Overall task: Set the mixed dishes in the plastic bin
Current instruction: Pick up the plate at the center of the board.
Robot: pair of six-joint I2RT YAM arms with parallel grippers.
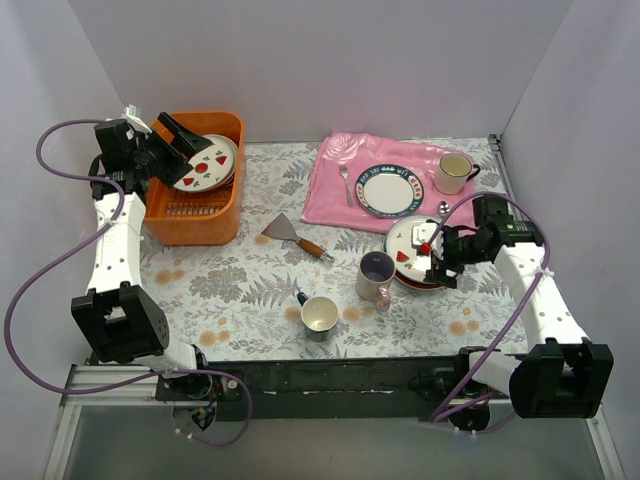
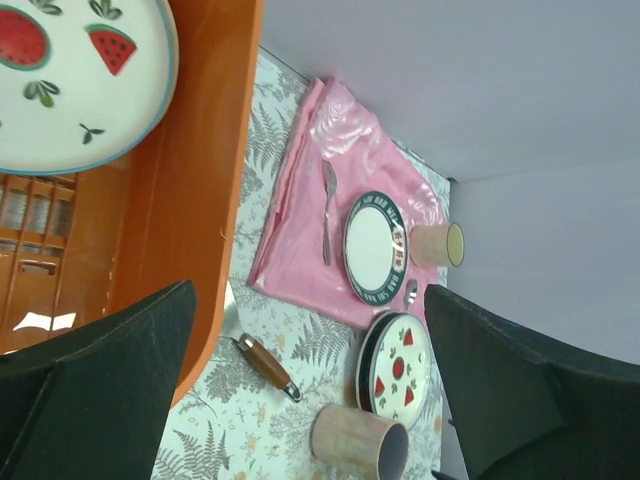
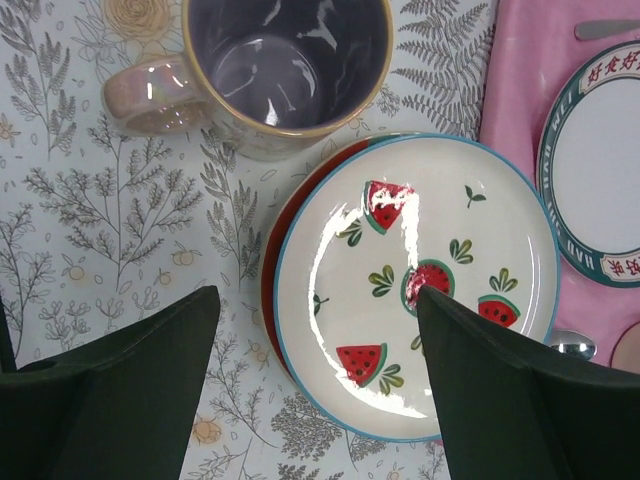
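One white plate with watermelon marks (image 1: 207, 165) leans inside the plastic bin (image 1: 190, 228), so the task looks begun but well short of done. The left end effector (image 2: 308, 300) hangs over the bin, its fingers spread wide and holding nothing.

Well to the right of the bin, a second watermelon plate (image 3: 400, 230) rests on a red-rimmed plate (image 3: 271, 270). The right end effector (image 3: 318, 300) hovers above this stack, wide apart and gripping nothing. A lilac mug (image 1: 377, 277) stands just beside the stack, on the side toward the bin. A grey-white mug (image 1: 319, 316) sits on the worktop (image 1: 230, 290), right of the bin and nearer the arm bases. As I judge it, two plates and two mugs are left to move.

A scraper (image 1: 290, 235) lies just right of the bin, roughly on the line from the stack; being flat, it should pass under a carried dish. The lilac mug crowds the stack's edge and could be knocked. Farther right of the bin, a pink cloth (image 1: 340, 160) carries a blue-rimmed plate (image 1: 391, 190), a spoon (image 1: 345, 183) and a cream mug (image 1: 455, 172), none of them part of the load
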